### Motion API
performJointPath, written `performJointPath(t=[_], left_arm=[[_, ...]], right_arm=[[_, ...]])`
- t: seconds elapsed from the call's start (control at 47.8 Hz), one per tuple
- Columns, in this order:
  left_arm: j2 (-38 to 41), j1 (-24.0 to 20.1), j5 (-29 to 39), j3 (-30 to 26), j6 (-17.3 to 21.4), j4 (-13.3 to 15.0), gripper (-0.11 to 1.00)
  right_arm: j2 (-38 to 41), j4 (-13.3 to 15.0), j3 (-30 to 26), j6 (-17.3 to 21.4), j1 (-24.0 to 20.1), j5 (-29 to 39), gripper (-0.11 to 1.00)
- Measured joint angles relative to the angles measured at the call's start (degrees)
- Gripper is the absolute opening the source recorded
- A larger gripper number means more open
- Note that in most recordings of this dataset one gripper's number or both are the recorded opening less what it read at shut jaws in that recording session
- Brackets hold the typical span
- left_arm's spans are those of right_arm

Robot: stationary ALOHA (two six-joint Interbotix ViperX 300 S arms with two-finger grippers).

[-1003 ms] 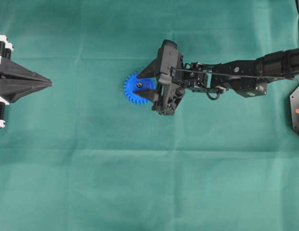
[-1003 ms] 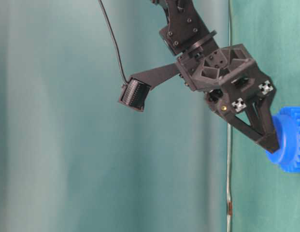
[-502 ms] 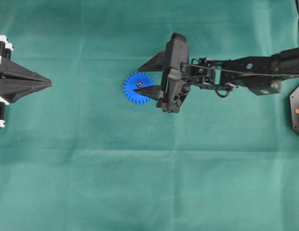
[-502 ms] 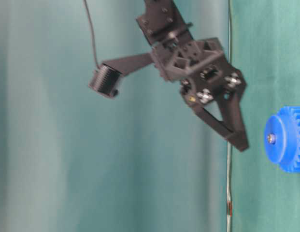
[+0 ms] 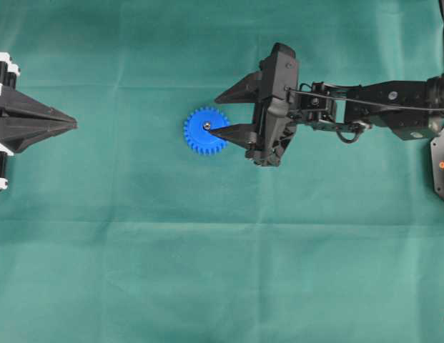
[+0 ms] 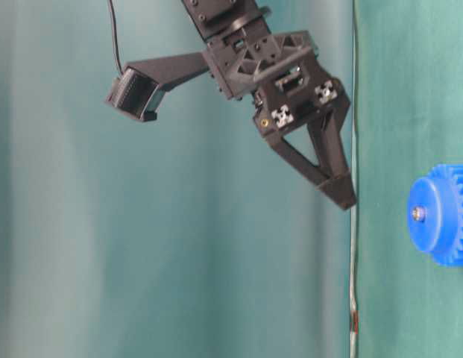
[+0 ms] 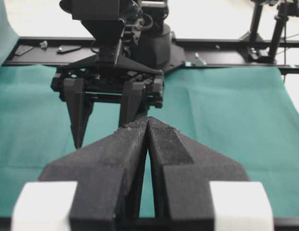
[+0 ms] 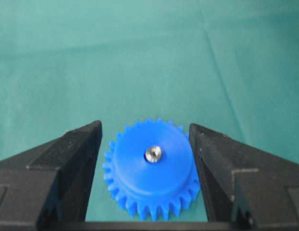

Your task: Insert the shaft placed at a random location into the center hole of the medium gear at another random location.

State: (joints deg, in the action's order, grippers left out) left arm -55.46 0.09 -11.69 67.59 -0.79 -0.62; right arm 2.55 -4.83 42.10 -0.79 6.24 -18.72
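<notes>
Fingers of the right gripper [image 8: 145, 144] stand wide apart and hold nothing, lifted clear of the gear [image 8: 151, 168], which lies on the green cloth [image 5: 207, 250] below and between them in the wrist view. A second earlier those fingers straddled the hub at cloth level; they have since drawn up and back toward the arm's own side, leaving the part untouched. That retreat suggests the insertion is done: the shaft [image 8: 153, 154] sits in the center hole [image 6: 418, 213], only its shiny rounded end showing at the middle of the hub (how deep it is seated cannot be told). Its long axis appears to run straight up from the cloth, in line with the gear's axis, the rounded end pointing upward. Far to the left, the left gripper [image 7: 148, 126] rests with fingers pressed together, empty.
</notes>
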Motion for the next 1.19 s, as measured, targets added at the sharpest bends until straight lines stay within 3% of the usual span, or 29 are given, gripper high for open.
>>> performJointPath(t=[0.648,1.191], left_arm=[[0.00,0.00,-0.09,0.00,0.00,0.00,0.00],[0.00,0.00,0.00,0.00,0.00,0.00,0.00]], right_arm=[[-8.96,-0.09,9.40,0.09,0.00,0.53,0.72],[-10.02,-0.09,10.37,0.09,0.00,0.44,0.72]])
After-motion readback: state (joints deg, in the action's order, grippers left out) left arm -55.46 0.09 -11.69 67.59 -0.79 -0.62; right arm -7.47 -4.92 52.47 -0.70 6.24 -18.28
